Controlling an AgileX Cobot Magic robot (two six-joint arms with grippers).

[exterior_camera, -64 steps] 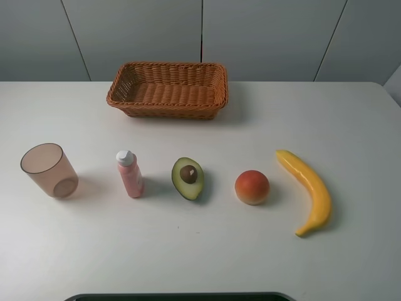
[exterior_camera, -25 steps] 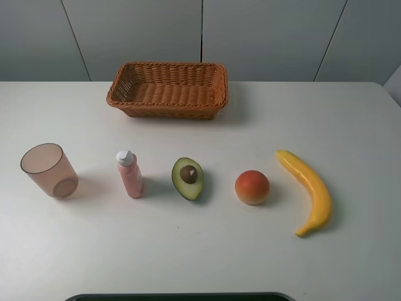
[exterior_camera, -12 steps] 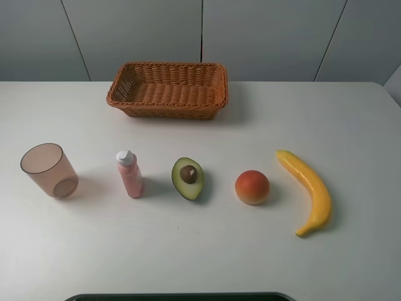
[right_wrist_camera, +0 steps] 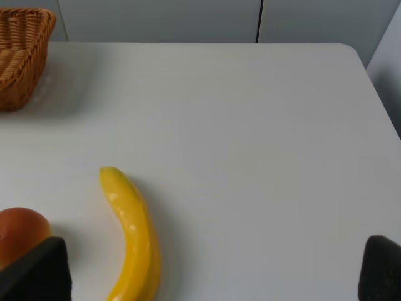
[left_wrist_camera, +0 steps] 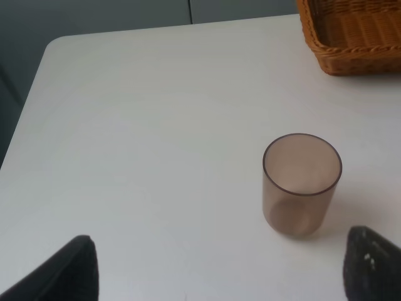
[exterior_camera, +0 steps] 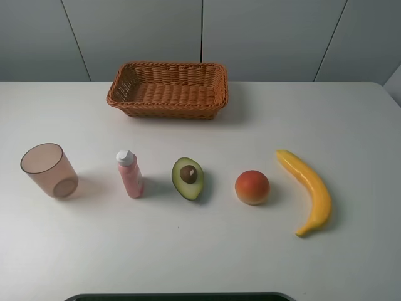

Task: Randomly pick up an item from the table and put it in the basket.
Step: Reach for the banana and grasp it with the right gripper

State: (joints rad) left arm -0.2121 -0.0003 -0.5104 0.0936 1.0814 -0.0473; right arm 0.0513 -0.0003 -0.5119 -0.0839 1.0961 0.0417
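Note:
The long yellow banana (exterior_camera: 308, 189) lies on the white table (exterior_camera: 351, 119) at the right, and shows in the right wrist view (right_wrist_camera: 133, 233). The empty wicker basket (exterior_camera: 168, 89) stands at the back centre; its corner shows in both wrist views (left_wrist_camera: 351, 34) (right_wrist_camera: 19, 56). Neither arm shows in the high view. My left gripper (left_wrist_camera: 225, 276) is open and empty, fingertips (left_wrist_camera: 72, 273) wide apart, short of the cup. My right gripper (right_wrist_camera: 207, 276) is open and empty, with the banana lying ahead between its fingertips (right_wrist_camera: 382, 266).
A translucent brown cup (exterior_camera: 49, 170) (left_wrist_camera: 302, 184), a pink bottle with a white cap (exterior_camera: 130, 174), a halved avocado (exterior_camera: 188, 178) and a round orange-red peach (exterior_camera: 252, 187) (right_wrist_camera: 22, 235) stand in a row left of the banana. A dark edge (exterior_camera: 178, 296) runs along the table's front.

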